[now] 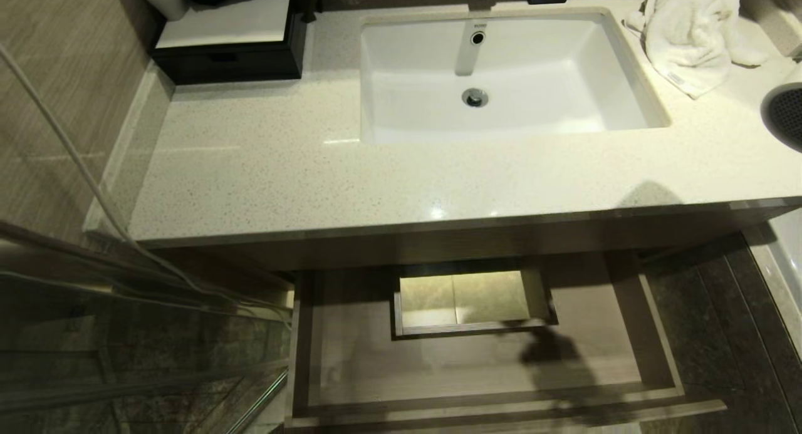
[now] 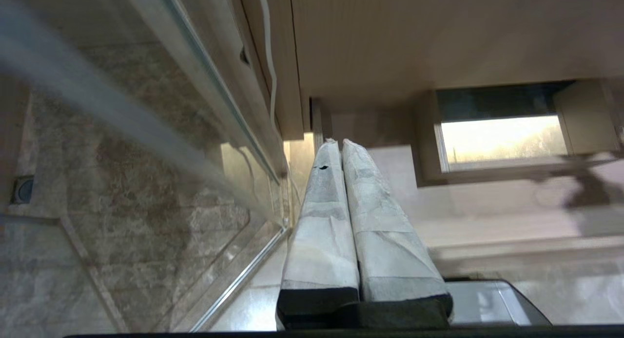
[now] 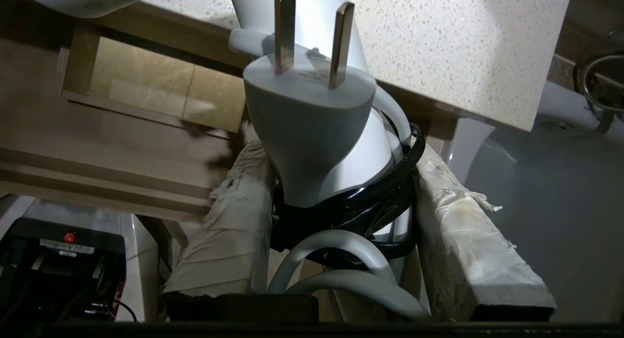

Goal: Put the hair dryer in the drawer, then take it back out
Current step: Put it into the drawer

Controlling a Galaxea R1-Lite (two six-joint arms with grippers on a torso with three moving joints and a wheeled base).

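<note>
The hair dryer (image 1: 785, 111) shows only at the right edge of the head view, its round grey grille hanging over the counter's right end. In the right wrist view my right gripper (image 3: 341, 162) is shut on the hair dryer (image 3: 390, 133), its taped fingers (image 3: 234, 221) on either side of the handle and bundled white cord, with the two-pin plug (image 3: 312, 104) sticking up in front. The drawer (image 1: 351, 359) stands pulled out below the counter, its floor bare, with the boxed cut-out (image 1: 467, 299) at mid-back. My left gripper (image 2: 339, 145) hangs shut and idle beside the drawer's left side.
A white sink (image 1: 501, 77) is set into the speckled countertop (image 1: 282, 171). A white towel (image 1: 689, 33) lies at the back right, a black box (image 1: 232, 52) at the back left. A glass shower door (image 1: 75, 334) stands on the left. A white fixture (image 3: 560, 191) sits to the right of the vanity.
</note>
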